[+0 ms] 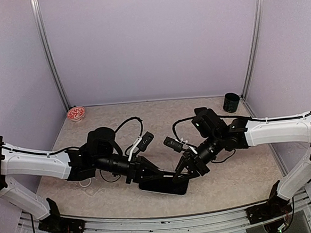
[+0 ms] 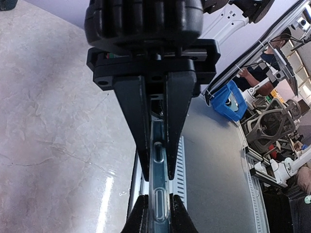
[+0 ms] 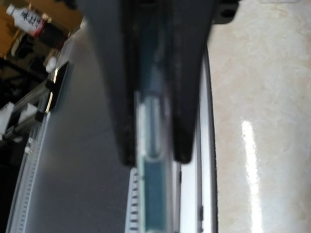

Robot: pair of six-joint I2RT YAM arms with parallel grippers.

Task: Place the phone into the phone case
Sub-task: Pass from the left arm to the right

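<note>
The phone (image 1: pixel 164 186) shows as a dark slab held well above the near middle of the table, between both arms. Seen edge-on in the left wrist view, the clear phone case (image 2: pixel 159 206) with its button cut-outs wraps the teal phone edge. My left gripper (image 2: pixel 158 177) is shut on that edge, and two more black fingertips (image 2: pixel 141 218) clamp it lower down. In the blurred right wrist view, my right gripper (image 3: pixel 154 158) is shut on the same cased edge (image 3: pixel 156 199). From above, the left gripper (image 1: pixel 149 176) and right gripper (image 1: pixel 185 172) meet at the slab.
A red and white bowl (image 1: pixel 75 113) sits at the back left corner and a black cup (image 1: pixel 231 102) at the back right. The table's metal front rail (image 1: pixel 152 223) runs just below the held phone. Walls close in the left, right and back.
</note>
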